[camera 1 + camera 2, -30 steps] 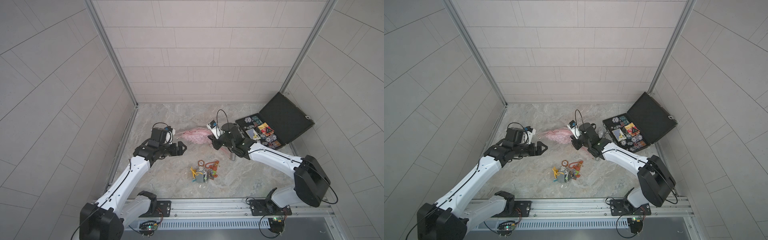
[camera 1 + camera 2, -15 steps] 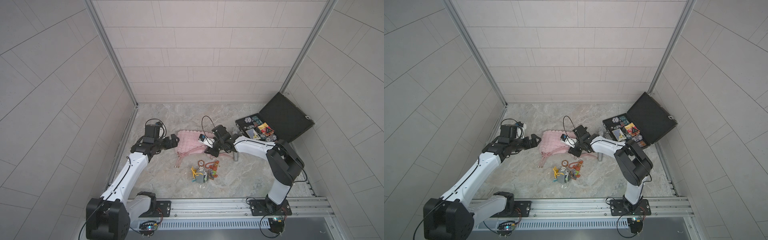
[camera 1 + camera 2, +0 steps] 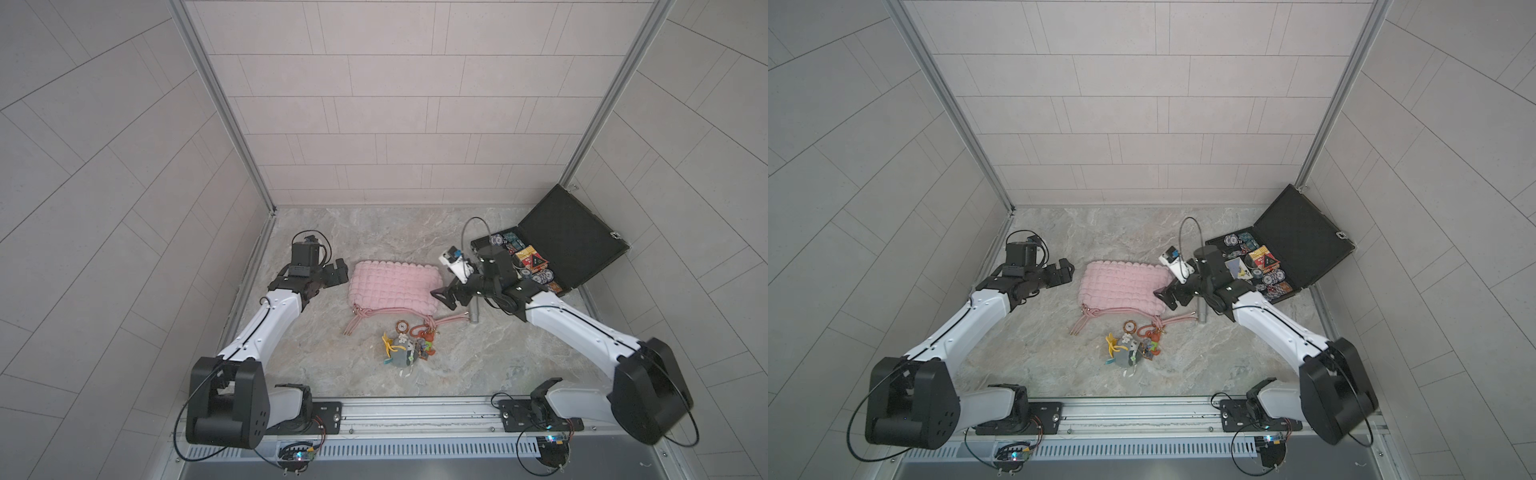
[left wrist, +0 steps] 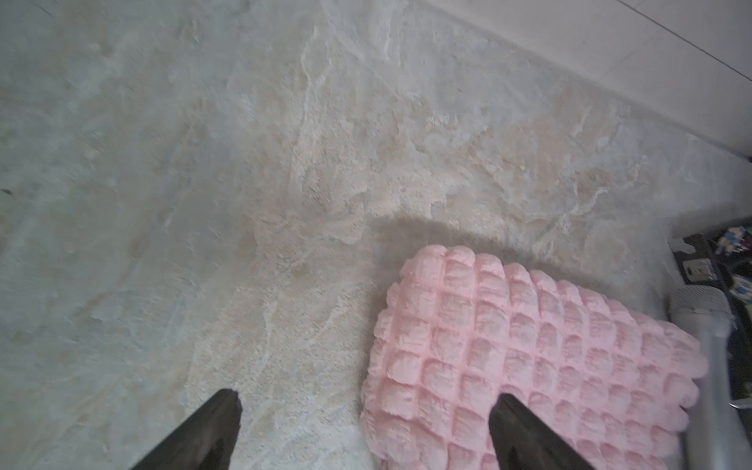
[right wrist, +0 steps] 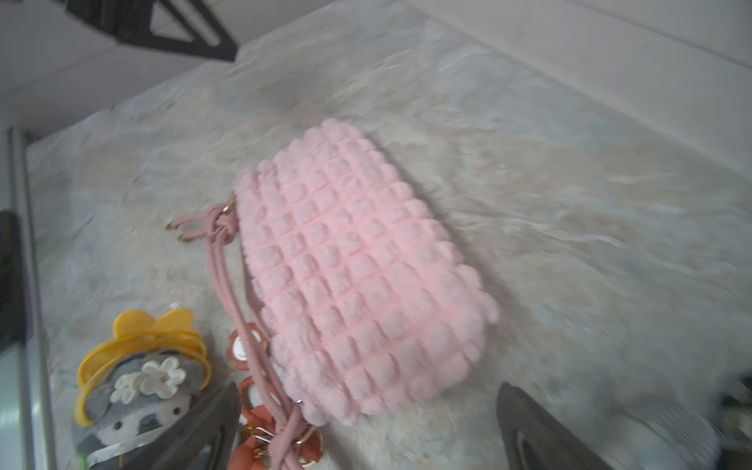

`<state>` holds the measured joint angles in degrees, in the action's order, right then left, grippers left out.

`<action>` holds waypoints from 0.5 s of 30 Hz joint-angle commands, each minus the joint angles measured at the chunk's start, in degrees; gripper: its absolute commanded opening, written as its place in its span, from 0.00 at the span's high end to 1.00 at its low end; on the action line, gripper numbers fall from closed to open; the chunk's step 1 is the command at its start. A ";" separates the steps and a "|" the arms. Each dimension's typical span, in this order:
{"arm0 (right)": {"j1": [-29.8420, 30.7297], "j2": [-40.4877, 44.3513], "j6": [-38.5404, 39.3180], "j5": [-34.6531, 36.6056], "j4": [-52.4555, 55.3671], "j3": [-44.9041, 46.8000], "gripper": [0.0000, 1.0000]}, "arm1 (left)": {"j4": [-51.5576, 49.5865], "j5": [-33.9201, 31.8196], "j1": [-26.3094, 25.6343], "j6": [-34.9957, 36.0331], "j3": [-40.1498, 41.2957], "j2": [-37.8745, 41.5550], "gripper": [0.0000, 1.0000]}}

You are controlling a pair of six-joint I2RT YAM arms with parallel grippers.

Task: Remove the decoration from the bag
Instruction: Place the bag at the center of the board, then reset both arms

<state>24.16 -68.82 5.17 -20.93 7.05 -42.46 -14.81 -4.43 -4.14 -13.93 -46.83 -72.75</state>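
- My left gripper (image 3: 336, 274) is spread wide with nothing in it, just beside the bag's left end.
- Bag (image 3: 395, 286) lies flat mid-table, straps (image 3: 390, 311) on the near side.
- Decoration (image 3: 405, 347), a plush charm bunch, sits in front of the bag and touches a strap. Can't tell if it's clipped on.
- Right gripper (image 3: 445, 298) is wide apart too, empty, at the bag's right end.
- Open black case (image 3: 573, 245) is far right.

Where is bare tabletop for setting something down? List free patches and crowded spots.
Free: the marble strip between the puffy pink quilted bag and back wall; the front patch between left arm and plush charm cluster. Crowded: cord straps, that cluster, right gripper, open black briefcase.
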 commanded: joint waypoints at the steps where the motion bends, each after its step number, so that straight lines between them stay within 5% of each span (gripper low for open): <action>1: -4.53 6.44 -11.14 13.19 -16.04 10.54 0.00 | 8.62 -9.93 0.36 2.31 4.19 1.47 0.03; 5: -11.77 10.41 -17.91 26.32 -28.11 20.29 0.00 | 16.73 -15.12 0.41 2.03 6.63 -2.19 0.03; 10: -18.21 8.84 -11.17 28.88 -28.25 20.12 0.00 | 29.65 -15.05 0.37 1.75 12.95 -3.42 0.00; 15: -23.82 2.78 -12.61 24.83 -42.19 25.27 0.00 | 38.58 -15.14 0.37 5.35 17.43 -4.02 0.00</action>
<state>1.89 -62.78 -6.96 3.84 -25.67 -19.20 13.93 -18.92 -4.12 -11.16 -30.92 -76.07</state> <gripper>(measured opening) 0.999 0.998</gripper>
